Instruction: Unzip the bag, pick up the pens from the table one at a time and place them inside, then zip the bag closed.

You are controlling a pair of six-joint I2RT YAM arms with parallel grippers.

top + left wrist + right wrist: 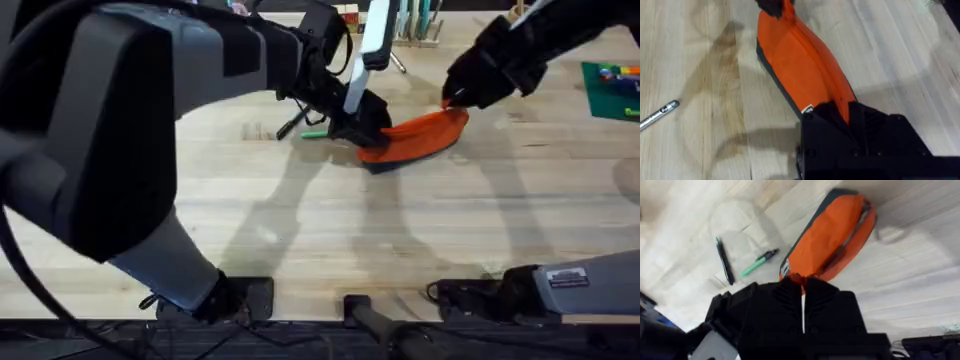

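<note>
The orange bag (420, 135) with its dark base is held above the table (300, 230), stretched between both arms. My left gripper (362, 128) is shut on its left end, and the fabric disappears between the black fingers in the left wrist view (837, 112). My right gripper (452, 98) is shut on the right end, which rides slightly raised. A sliver of orange shows between its closed fingers (801, 282). The zipper (845, 237) runs along the bag's top (830, 235). A green pen (315, 133) (757, 263) and a black pen (292, 125) (724, 260) lie left of the bag. A silver pen (660, 114) lies apart.
A green cutting mat (610, 90) with small items lies at the far right edge. A rack of tools (415, 25) stands at the back. The left arm (120, 110) looms large over the left half. Bare wood spans the table's front.
</note>
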